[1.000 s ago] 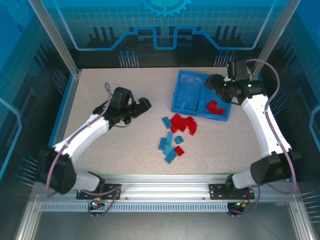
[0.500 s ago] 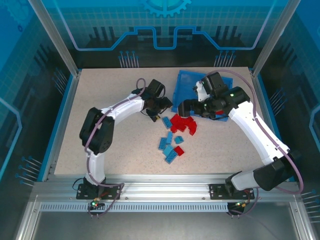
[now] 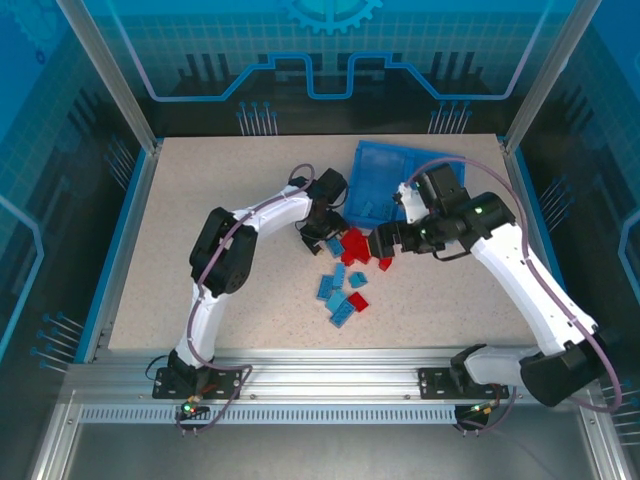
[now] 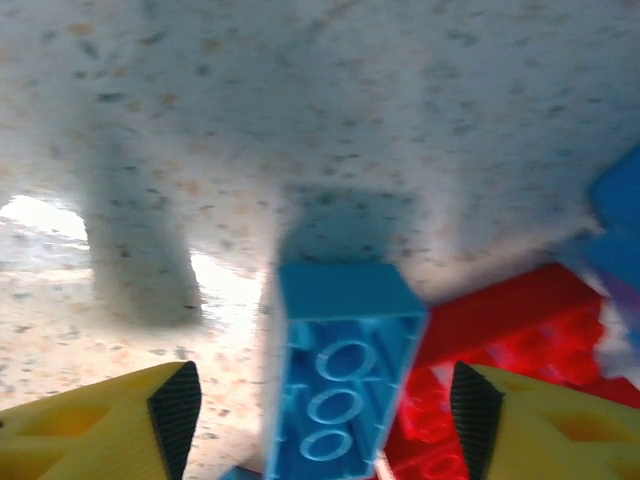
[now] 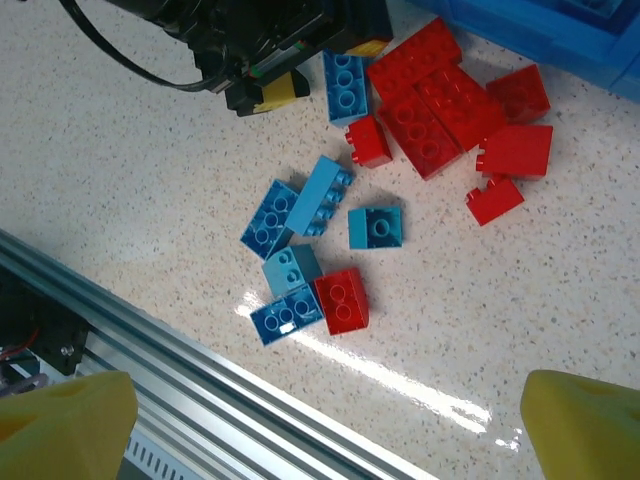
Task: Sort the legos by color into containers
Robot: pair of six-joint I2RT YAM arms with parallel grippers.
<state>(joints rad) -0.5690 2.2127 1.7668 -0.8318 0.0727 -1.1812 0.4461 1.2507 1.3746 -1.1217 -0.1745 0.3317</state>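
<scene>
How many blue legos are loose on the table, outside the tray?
6 blue legos. One lies between the open left hand's jaws, beside the red pile. Five more cluster nearer the rail. Others could be hidden under the arms.

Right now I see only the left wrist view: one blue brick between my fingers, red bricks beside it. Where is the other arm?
Observer: The right fingers stand wide open above the red bricks.
Operator: Are more blue bricks loose?
Observer: Yes, five more blue bricks lie nearer the rail.
Operator: And the tray?
Observer: The tray sits just beyond the red bricks, with blue pieces in its left compartment.
</scene>
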